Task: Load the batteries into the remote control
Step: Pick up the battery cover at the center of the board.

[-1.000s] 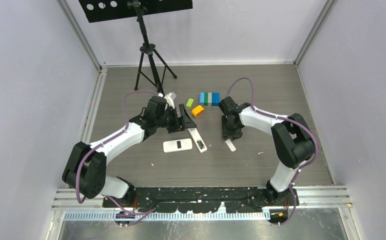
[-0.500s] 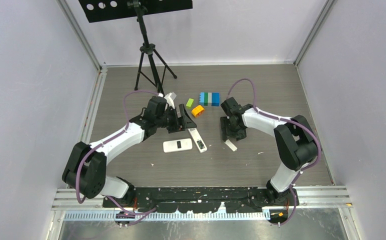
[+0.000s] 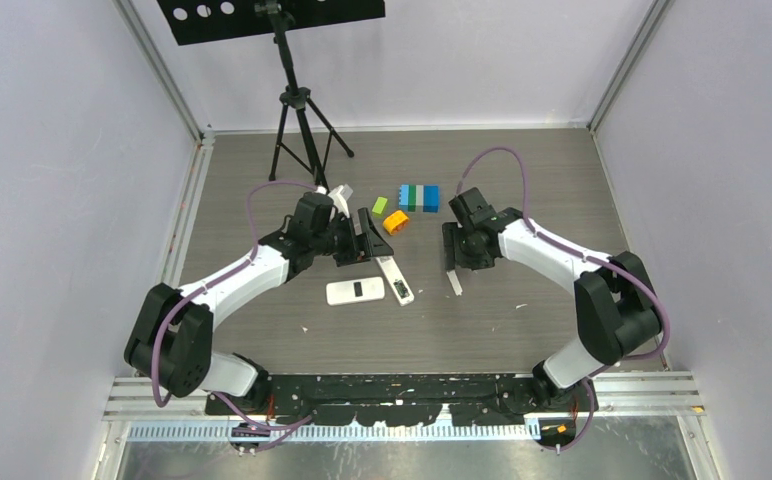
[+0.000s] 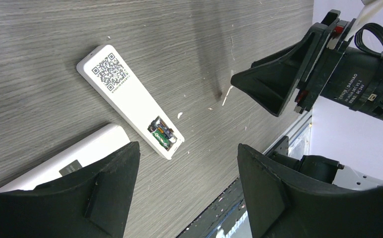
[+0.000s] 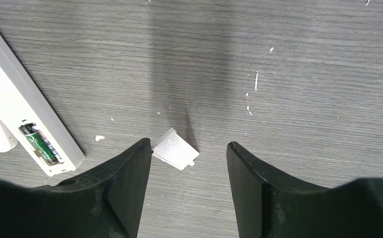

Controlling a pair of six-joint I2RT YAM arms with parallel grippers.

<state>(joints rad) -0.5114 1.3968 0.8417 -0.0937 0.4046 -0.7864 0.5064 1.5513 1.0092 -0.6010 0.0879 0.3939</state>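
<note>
Your slim white plastic remote control (image 4: 130, 106) lies back-up on the grey wood-grain table (image 3: 582, 170), at 5 o'clock from your left gripper (image 4: 185, 163) in the overhead view. That gripper's fingers are spread and hold nothing. A dark-green cylindrical battery (image 5: 39, 141) already sits in the open compartment; whether a second is seated cannot be told. The small white plastic battery cover (image 5: 174, 149) lies loose at 3 o'clock from the remote, beneath your right gripper (image 5: 188, 145), also spread wide. Refitting the cover likely remains. A QR code (image 4: 111, 74) marks the remote; the battery's print is unreadable.

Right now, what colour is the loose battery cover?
White cover; clearest in right wrist view.
</note>
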